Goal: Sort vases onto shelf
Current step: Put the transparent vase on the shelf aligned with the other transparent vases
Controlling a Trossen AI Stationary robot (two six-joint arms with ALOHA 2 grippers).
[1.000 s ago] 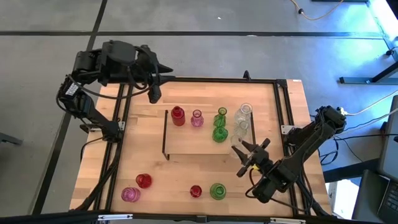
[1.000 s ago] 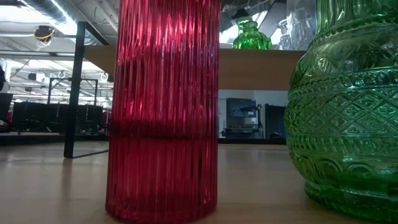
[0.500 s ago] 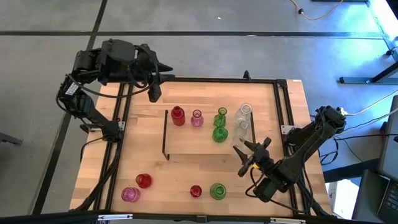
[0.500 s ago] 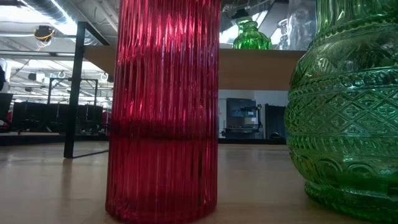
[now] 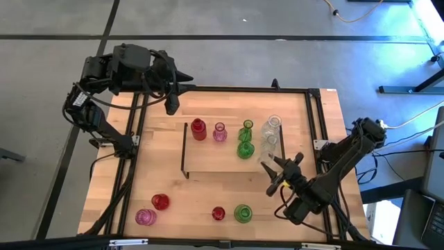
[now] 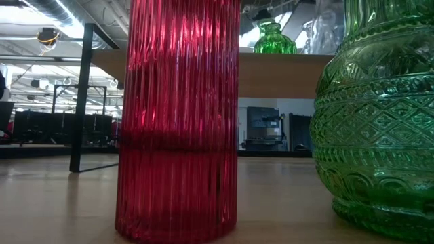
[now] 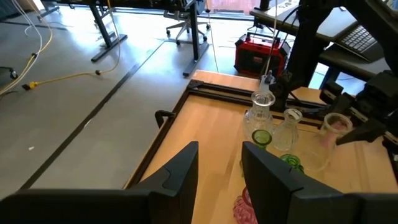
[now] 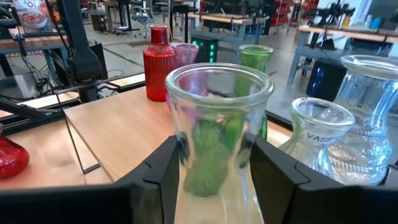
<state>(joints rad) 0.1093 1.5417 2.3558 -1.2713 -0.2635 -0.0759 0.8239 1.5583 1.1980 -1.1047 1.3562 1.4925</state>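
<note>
**At the shelf's right end, a clear vase between the right fingers**

At the right end of the shelf point(image 5: 208, 163), the right gripper point(image 5: 279, 169) has its two fingers standing either side of a clear vase point(image 8: 214, 134). They sit close against the glass, but I cannot tell whether they are pinching it or have just let go. The vase stands upright, its long axis vertical, directly ahead of the jaws and at the near right corner of the shelf.

Just beyond it on the shelf stand two more clear vases point(image 8: 367, 124), and to their left two green vases point(image 5: 245, 142), a pink vase point(image 5: 220, 132) and a red bottle point(image 5: 198, 128). The clear pair are very near, so any sideways swing of the fingers risks knocking them; pulling straight back looks the safer way out.

In front of the shelf, on the table point(image 5: 305, 111), a red, a pink, a small red and a green vase wait. The right arm is much the nearer to the green one.

The left gripper point(image 7: 219, 180) hangs off the far left corner of the shelf, fingers parted and empty.
</note>
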